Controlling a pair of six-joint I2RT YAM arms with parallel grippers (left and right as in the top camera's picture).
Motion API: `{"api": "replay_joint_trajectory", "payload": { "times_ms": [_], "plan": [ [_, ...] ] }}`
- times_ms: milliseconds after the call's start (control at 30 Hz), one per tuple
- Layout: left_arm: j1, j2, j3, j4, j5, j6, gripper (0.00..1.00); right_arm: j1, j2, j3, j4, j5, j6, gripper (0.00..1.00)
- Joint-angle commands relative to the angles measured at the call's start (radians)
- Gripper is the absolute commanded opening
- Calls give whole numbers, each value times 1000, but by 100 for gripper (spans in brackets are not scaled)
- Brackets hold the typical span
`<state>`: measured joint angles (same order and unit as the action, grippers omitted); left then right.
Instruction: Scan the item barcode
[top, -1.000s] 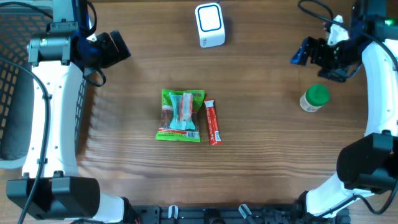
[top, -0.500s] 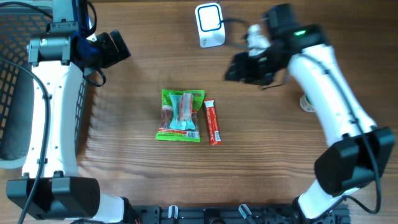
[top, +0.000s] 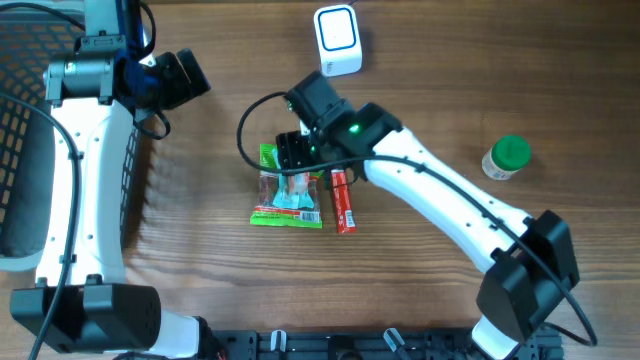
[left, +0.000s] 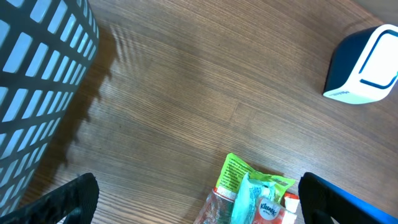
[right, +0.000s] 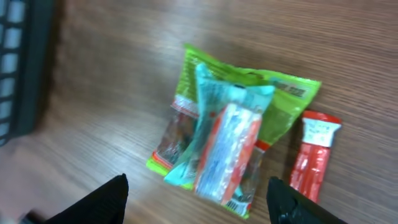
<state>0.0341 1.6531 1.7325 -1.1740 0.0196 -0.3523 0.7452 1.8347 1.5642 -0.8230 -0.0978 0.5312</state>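
The right gripper (right: 198, 200) hovers over the green snack packet (top: 290, 200), jaws apart, seemingly holding nothing. Lifting it and showing its barcode to the far scanner (top: 338, 40) remain.

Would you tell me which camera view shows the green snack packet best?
The right wrist view: it shows the green snack packet whole and close. Overhead, the right gripper covers its upper end. The left wrist view catches only its top, at the frame's lower edge.
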Motion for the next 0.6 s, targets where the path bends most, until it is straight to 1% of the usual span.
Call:
{"api": "replay_joint_trajectory", "payload": {
  "times_ms": [0, 167, 300, 467, 567],
  "plan": [
    [3, 0, -3, 2, -6, 16, 100, 6, 30, -34, 30, 127, 80, 72],
    [3, 0, -2, 2, -6, 16, 100, 8, 47, -89, 86, 111, 157, 72],
    [3, 0, -2, 2, -6, 16, 100, 10, 58, -164, 183, 27, 149, 68],
    [3, 0, -3, 2, -6, 16, 100, 10, 62, -175, 194, 29, 149, 65],
    [3, 0, -2, 2, -6, 16, 100, 10, 62, -175, 197, 29, 149, 60]
  ]
}}
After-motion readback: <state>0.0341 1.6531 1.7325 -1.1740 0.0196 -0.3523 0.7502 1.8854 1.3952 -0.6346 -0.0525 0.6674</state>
